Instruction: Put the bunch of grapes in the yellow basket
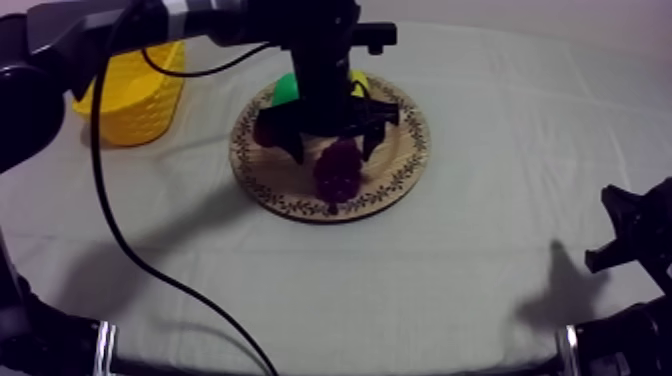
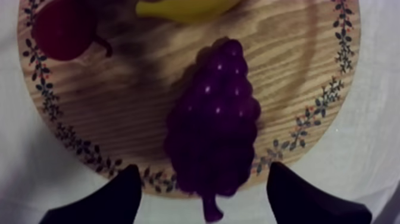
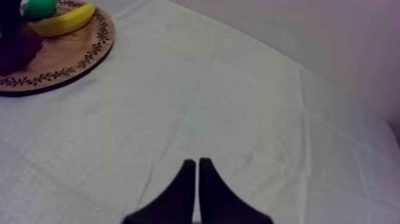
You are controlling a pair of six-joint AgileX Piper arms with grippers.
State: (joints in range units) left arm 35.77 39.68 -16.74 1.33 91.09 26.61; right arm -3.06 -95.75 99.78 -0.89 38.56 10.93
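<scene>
The purple bunch of grapes lies on the front part of the round wooden board, stem toward the rim. My left gripper hangs directly above it, open, one finger on each side. In the left wrist view the grapes lie between the two spread fingertips, which touch nothing. The yellow basket stands at the far left of the table. My right gripper is shut on nothing, low over bare cloth at the right.
A banana and a small red fruit lie on the board behind the grapes. A green pear sits at its far edge. My right arm rests at the right edge.
</scene>
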